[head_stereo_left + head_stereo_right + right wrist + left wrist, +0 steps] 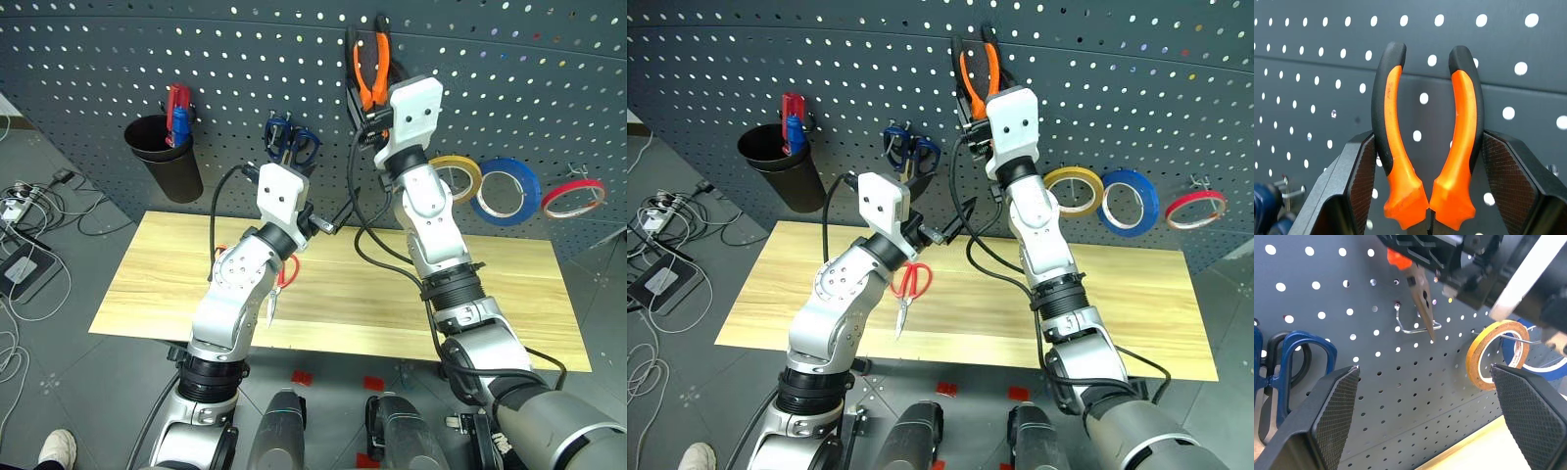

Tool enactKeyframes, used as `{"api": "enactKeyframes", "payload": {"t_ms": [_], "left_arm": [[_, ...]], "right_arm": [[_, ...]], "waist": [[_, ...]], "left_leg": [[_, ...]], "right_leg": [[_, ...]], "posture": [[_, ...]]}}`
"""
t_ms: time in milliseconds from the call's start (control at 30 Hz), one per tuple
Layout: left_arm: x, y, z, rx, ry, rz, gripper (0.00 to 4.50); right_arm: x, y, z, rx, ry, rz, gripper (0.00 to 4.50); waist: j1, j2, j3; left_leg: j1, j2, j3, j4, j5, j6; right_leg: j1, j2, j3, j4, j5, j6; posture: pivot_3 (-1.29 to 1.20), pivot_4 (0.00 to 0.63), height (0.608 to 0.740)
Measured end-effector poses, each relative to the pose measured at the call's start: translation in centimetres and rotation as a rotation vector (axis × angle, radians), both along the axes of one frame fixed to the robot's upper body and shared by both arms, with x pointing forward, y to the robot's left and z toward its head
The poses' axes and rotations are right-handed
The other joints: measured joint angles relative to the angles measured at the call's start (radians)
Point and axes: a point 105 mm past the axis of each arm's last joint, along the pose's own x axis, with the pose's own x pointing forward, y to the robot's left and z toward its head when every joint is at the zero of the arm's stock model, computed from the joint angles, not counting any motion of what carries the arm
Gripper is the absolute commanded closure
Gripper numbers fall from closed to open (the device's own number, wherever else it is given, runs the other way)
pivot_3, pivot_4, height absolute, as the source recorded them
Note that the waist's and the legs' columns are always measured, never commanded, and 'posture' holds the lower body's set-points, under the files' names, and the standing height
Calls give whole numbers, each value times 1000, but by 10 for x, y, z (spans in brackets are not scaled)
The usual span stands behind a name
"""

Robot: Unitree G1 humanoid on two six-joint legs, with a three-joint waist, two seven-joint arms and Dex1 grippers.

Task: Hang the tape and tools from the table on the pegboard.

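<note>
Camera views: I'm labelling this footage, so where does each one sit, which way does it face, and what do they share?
Left and right eye views: on the head, looking forward and down at the table and pegboard; both arms show.
Left wrist view: on the left arm, facing the pegboard along the open left gripper; the right arm crosses above.
Right wrist view: on the right arm, facing the pegboard along the right gripper, jaws closed on the pliers.
Shared: the pliers appear in every view; the yellow tape in the eye and left wrist views.

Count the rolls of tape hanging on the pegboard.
3, in a row on the pegboard beside the right arm: the tan-yellow tape nearest it, then the blue roll, then the red roll. None looks hidden.
</note>
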Motion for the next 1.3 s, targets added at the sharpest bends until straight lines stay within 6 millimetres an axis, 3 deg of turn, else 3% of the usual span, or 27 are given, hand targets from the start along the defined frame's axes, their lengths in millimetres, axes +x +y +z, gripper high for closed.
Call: {"api": "enactKeyframes", "payload": {"t_ms": [167, 567, 767, 933, 1300], "left_arm": [[0, 0, 0, 1, 0, 0, 0], [0, 1, -1, 9, 4, 0, 0], [0, 0, -3, 21, 14, -8, 0], [-1, -1, -4, 24, 17, -16, 0], [-1, -3, -4, 24, 17, -24, 0]], "right_arm": [[-1, -2, 11, 28, -21, -5, 1542], [-2, -1, 8, 48, -16, -6, 1542], [4, -10, -29, 33, 72, -37, 1542], [4, -12, -36, 12, 80, -53, 31], [-11, -20, -46, -23, 106, -23, 31]], "waist": [[1, 0, 0], [1, 0, 0], [2, 0, 0], [1, 0, 0], [1, 0, 0]], "left_leg": [[0, 0, 0, 0, 0, 0], [0, 0, 0, 0, 0, 0], [0, 0, 1, 0, 0, 0], [0, 0, 1, 0, 0, 0], [0, 0, 0, 0, 0, 0]], "right_leg": [[0, 0, 0, 0, 0, 0], [0, 0, 0, 0, 0, 0], [0, 0, 0, 0, 0, 0], [-1, 0, 0, 0, 0, 0], [0, 0, 1, 0, 0, 0]], "posture": [[196, 194, 740], [209, 191, 740], [203, 190, 740], [197, 191, 740], [171, 205, 740]]}}
